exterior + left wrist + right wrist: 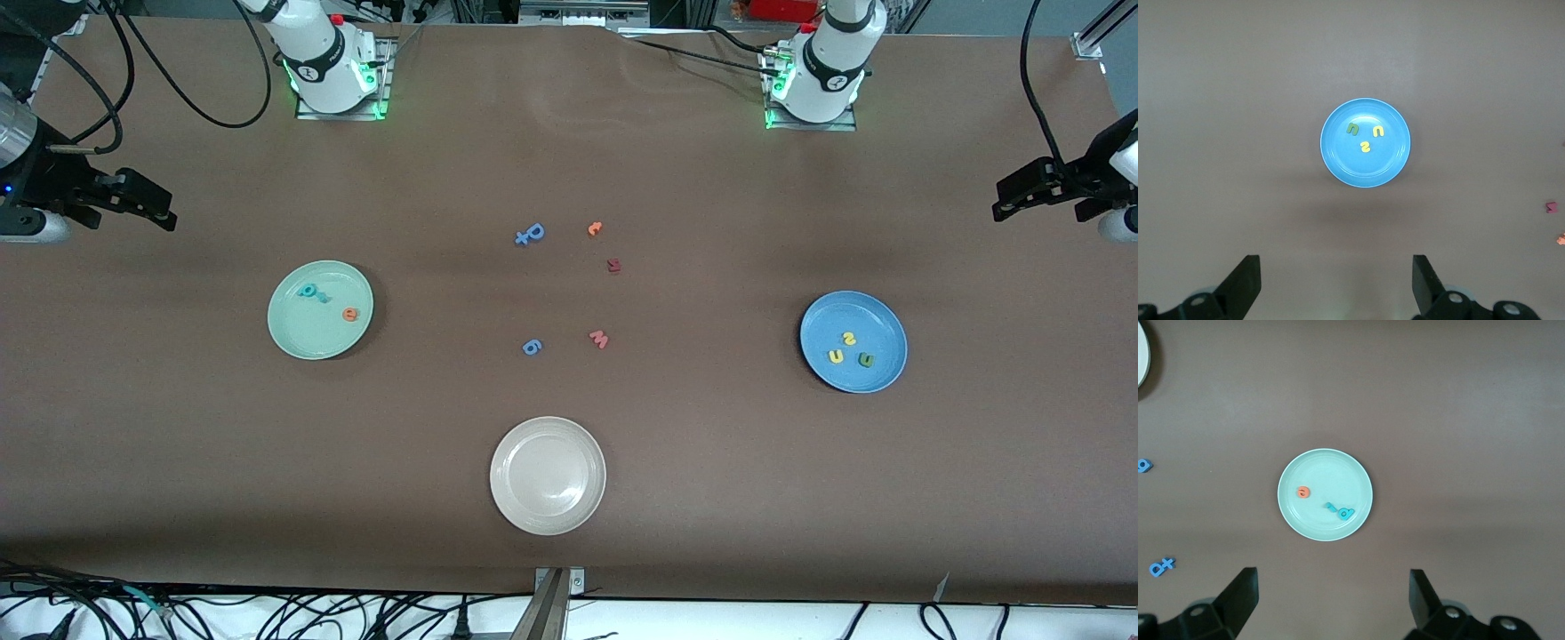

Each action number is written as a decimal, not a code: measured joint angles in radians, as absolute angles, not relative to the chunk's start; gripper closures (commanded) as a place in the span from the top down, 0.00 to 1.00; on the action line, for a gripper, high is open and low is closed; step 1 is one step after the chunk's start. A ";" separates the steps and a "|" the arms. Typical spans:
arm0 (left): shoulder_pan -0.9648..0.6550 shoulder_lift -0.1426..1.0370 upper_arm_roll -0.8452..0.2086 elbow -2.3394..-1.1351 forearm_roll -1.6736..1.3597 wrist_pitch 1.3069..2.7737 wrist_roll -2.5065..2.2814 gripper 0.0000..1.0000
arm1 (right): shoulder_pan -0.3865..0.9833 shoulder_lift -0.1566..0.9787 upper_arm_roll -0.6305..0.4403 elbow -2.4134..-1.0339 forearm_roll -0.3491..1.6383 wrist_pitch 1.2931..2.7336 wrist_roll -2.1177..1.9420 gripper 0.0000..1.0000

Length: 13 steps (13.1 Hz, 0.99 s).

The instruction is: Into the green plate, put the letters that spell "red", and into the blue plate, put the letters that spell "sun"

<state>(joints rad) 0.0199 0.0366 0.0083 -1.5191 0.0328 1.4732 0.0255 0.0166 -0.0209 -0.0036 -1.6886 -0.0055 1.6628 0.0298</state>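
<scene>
- Cream-white plate (548, 476) sits nearest the front camera on the brown bench (178, 444), nothing in it.
- Blue plate (853, 342), farther from the camera than the cream plate and toward the left arm's end, holds the yellow "s" (849, 338), the yellow arch (836, 356) and the green arch (865, 360).
- Periwinkle letter (531, 347) and salmon "w" (599, 339) lie on the bench farther from the camera than the cream plate.
- Green plate (320, 309), toward the right arm's end, holds the orange "e" (350, 314) and the teal letters (311, 292), which touch each other.
- Dark red letter (613, 265), orange "c"-like letter (595, 228) and periwinkle pair (530, 235) lie farther still.
- Left pincer (1336, 280) hangs over the bench beside the blue plate, jaws wide apart, empty.
- Right pincer (1333, 597) hangs beside the green plate, jaws wide apart, empty.
</scene>
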 measured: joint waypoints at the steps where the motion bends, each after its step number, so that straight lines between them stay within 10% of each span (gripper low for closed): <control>1: 0.020 0.037 0.008 -1.519 0.033 1.475 0.026 1.00 | 0.017 -0.021 -0.004 -1.689 -0.006 1.663 0.030 1.00; 13: 0.010 0.048 0.003 -1.493 0.032 1.492 0.026 1.00 | 0.017 -0.021 -0.004 -1.689 -0.006 1.662 0.028 1.00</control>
<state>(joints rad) 0.0099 0.0480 0.0033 -1.4927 0.0323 1.4918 0.0255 0.0166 -0.0209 -0.0036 -1.6886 -0.0056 1.6623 0.0276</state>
